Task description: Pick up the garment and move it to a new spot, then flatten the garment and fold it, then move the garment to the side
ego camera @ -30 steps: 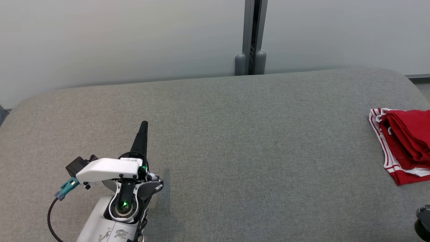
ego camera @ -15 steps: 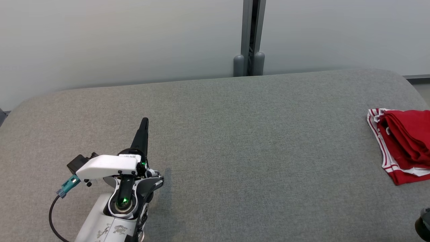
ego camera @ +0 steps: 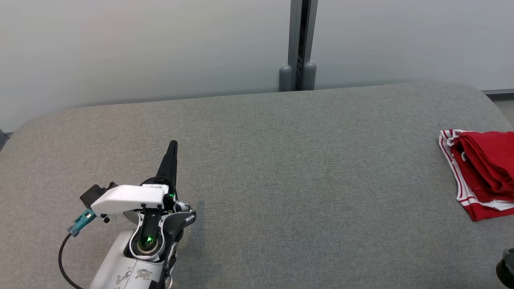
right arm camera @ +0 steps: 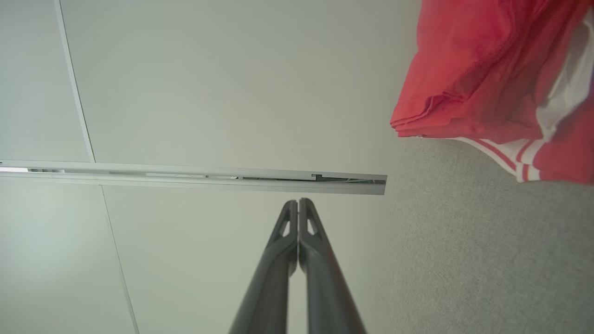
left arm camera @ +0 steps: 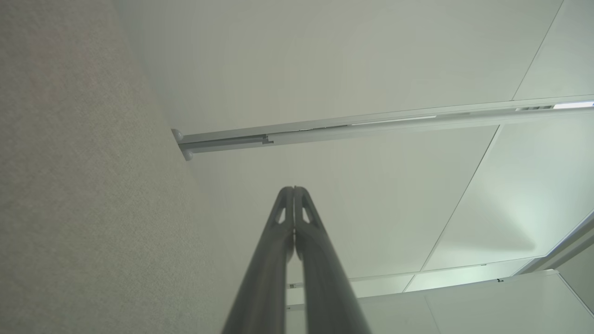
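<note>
**A:** What can't we see well?

**B:** The red shirt (ego camera: 482, 168) is cut off by the right edge of the head view. It is folded up, so we can't read anything on it. A dark round bit (ego camera: 506, 263) in the bottom corner is cut off too. We can't tell what it is.

**A:** Are we holding anything?

**B:** No. Our left gripper (ego camera: 172, 145) has its fingers pressed together, with nothing in them. Our right gripper (right arm camera: 297, 202) is the same.

**A:** Where is the shirt?

**B:** At the right end of the grey table (ego camera: 281, 180), well apart from our left gripper.

**A:** What else is around?

**B:** A pale wall (ego camera: 140, 48) and a grey post (ego camera: 299, 40) behind the far edge. The flat grey top runs wide from our left gripper to the shirt.
</note>
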`<state>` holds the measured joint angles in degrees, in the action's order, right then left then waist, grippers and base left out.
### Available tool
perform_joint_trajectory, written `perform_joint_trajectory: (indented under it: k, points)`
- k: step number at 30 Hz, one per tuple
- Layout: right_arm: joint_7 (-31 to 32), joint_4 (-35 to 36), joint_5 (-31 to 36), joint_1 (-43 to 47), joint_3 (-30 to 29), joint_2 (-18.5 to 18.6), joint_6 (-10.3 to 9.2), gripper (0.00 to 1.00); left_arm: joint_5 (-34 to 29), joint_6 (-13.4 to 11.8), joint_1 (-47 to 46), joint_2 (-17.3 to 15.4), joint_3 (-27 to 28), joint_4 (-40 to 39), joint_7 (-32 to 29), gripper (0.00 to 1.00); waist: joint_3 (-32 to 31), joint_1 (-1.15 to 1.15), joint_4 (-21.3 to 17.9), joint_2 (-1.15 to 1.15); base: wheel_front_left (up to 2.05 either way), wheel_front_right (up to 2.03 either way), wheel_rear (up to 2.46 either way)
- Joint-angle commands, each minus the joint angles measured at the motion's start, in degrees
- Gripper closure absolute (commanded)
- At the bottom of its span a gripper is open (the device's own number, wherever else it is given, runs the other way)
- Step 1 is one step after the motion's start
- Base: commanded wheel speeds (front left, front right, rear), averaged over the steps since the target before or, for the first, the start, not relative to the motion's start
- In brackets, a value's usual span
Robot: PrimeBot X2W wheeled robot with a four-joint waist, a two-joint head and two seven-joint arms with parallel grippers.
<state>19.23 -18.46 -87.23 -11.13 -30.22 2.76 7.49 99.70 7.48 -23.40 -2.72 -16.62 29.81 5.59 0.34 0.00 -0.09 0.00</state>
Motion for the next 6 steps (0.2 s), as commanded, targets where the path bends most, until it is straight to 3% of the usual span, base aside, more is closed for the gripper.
perform_joint_trajectory:
  k: [1, 6]
  points:
    - [0.2, 0.0, -0.2, -0.2, 0.0, 0.2, 0.00, 1.00, 0.0, 0.2, -0.7, -0.3, 0.1, 0.1, 0.0, 1.00, 0.0, 0.00, 0.0, 0.00, 0.00, 0.00, 0.00]
    - [0.2, 0.0, -0.2, -0.2, 0.0, 0.2, 0.00, 1.00, 0.0, 0.2, -0.7, -0.3, 0.1, 0.0, 0.0, 1.00, 0.0, 0.00, 0.0, 0.00, 0.00, 0.00, 0.00]
